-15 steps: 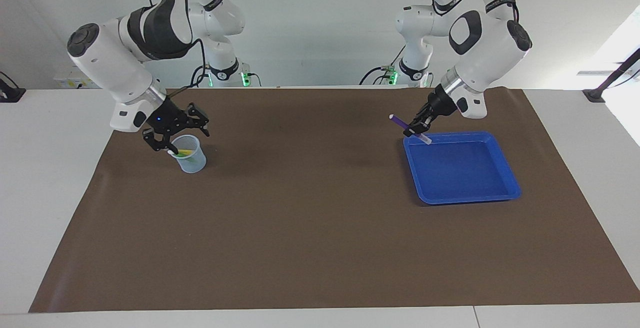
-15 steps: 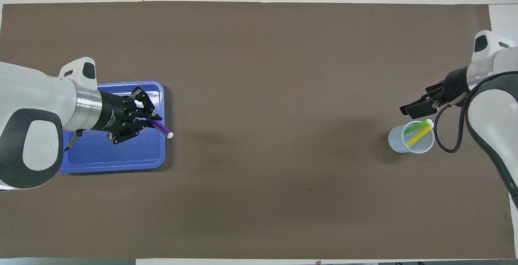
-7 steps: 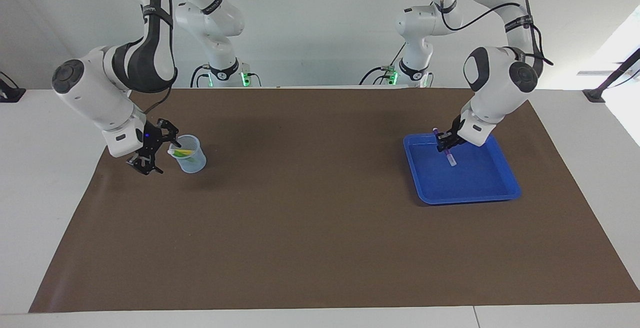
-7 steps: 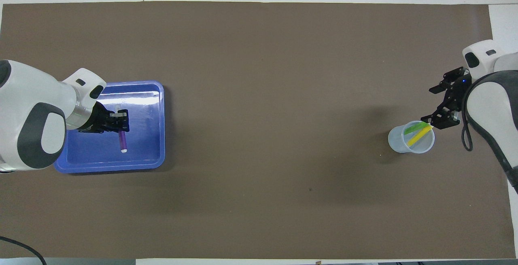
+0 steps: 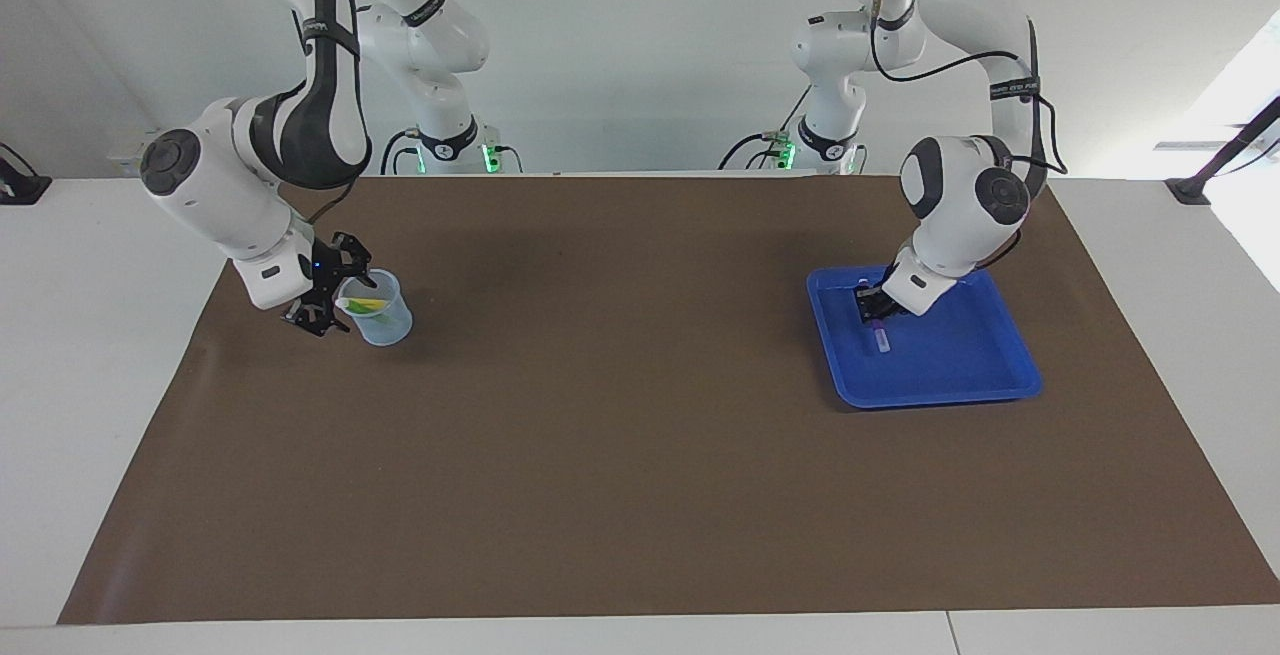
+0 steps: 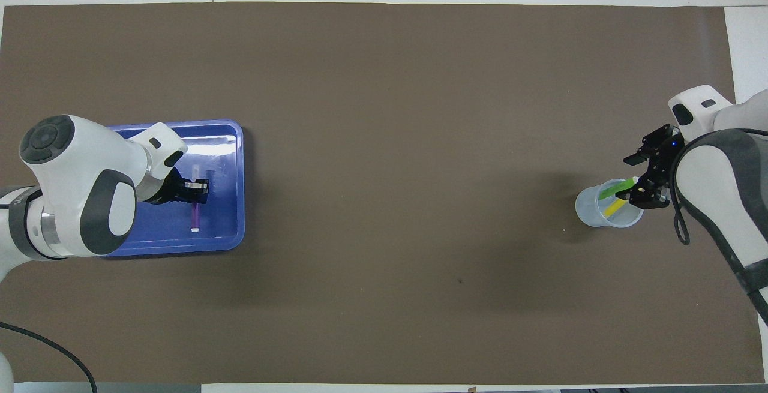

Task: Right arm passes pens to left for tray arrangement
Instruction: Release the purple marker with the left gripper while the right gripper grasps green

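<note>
On the worktop [image 5: 620, 415], read as a dial with 12 o'clock pointing away from the robots, the tray [image 5: 1010, 375] lay at 9 o'clock and the cup [image 5: 385, 325] at 3 o'clock.

Hazards:
- The left jaws, low inside the tray, were narrow around the middle of the purple pen [image 5: 880, 337]. Its ends pointed to 12 and 6 o'clock, at or just above the tray floor. Opening early could let the pen roll to the rim.
- The right jaws stood spread at the cup's 3 o'clock rim, beside the pen tips. A misjudged closure could pinch the rim or tip the light cup.

Contents:
- Tray: the purple pen only.
- Cup: the green pen [image 6: 613, 190] and the yellow pen [image 6: 613, 207], both leaning.
</note>
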